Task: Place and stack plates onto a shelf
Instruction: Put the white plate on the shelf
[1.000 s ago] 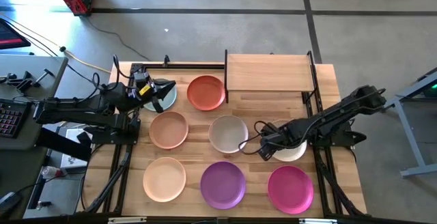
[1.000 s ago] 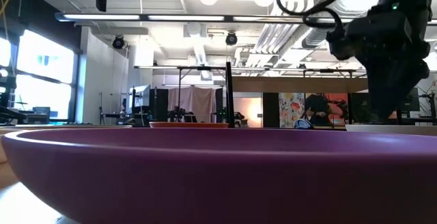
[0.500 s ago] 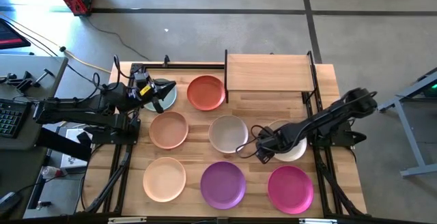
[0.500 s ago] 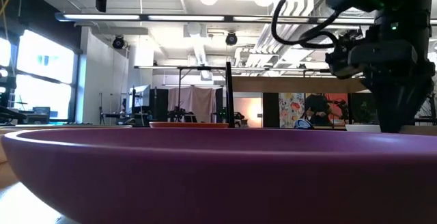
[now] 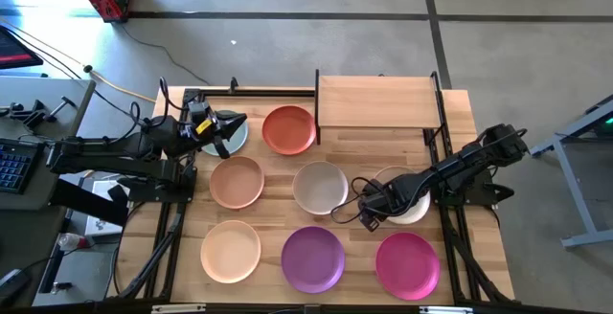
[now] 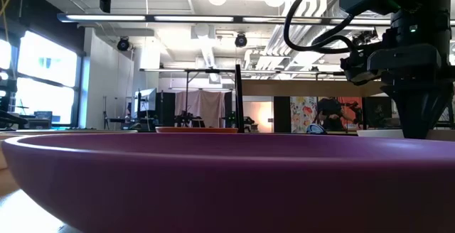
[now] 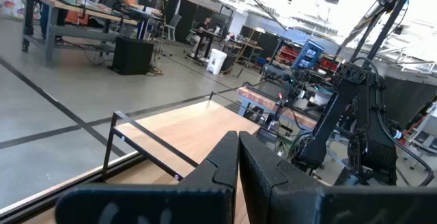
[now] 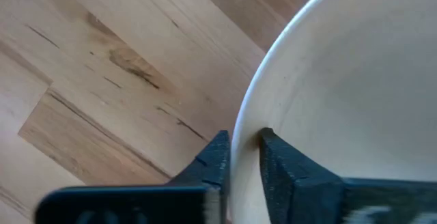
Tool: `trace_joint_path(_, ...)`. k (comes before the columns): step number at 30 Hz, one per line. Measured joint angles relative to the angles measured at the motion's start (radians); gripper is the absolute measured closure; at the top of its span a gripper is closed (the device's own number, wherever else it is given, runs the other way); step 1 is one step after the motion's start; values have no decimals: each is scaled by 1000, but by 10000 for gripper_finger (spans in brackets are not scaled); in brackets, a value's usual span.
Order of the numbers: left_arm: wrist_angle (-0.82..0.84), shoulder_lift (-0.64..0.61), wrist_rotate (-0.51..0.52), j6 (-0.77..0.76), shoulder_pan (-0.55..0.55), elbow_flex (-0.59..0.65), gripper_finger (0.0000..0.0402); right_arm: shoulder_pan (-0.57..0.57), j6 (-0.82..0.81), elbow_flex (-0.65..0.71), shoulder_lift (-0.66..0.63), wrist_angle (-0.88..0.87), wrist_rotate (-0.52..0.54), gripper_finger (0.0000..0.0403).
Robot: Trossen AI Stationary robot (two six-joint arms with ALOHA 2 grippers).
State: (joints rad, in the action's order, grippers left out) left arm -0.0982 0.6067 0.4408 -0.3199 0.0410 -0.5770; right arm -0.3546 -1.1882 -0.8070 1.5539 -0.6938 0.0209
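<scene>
Several round plates lie on the wooden table: sage green (image 5: 237, 138), terracotta (image 5: 289, 129), tan (image 5: 237, 182), cream-white (image 5: 320, 188), off-white (image 5: 407, 199), pale peach (image 5: 231, 251), purple (image 5: 313, 258) and magenta (image 5: 408, 265). The shelf (image 5: 378, 101), a light-wood board on black posts, stands bare at the far right. My right gripper (image 8: 242, 138) is at the off-white plate's left edge, shut on its rim. My left gripper (image 5: 227, 127) hangs shut and holds nothing above the sage green plate, partly hiding it. My right gripper pinches the off-white plate's rim (image 8: 246, 111) at the plate's left, near side. One finger (image 8: 276, 157) is inside the plate and the other outside it. The fingers point down from above. The plate lies flat on the table.
The purple plate (image 6: 213, 180) fills the foreground of the low view. Black rails (image 5: 168, 223) run along both side edges of the table, and cables trail from my right arm over the cream-white plate's edge. Benches and equipment stand in the room beyond the table.
My right gripper has come down and a little toward the table's left and near edge, onto the off-white plate's rim, and its fingers have shut on it. The plate has stayed where it was.
</scene>
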Motion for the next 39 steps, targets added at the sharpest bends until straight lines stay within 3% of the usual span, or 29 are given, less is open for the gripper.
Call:
trace_joint_path(4,0,2,0,0,0,0,398,0,13,-1,-8,-6,-12,396)
trace_joint_path(22,-3,2,0,-1,0,0,398,0,91,4,-185,15,-26,403)
trace_joint_path(39,-3,2,1,-1,0,0,398,0,215,4,-362,254,-13,401)
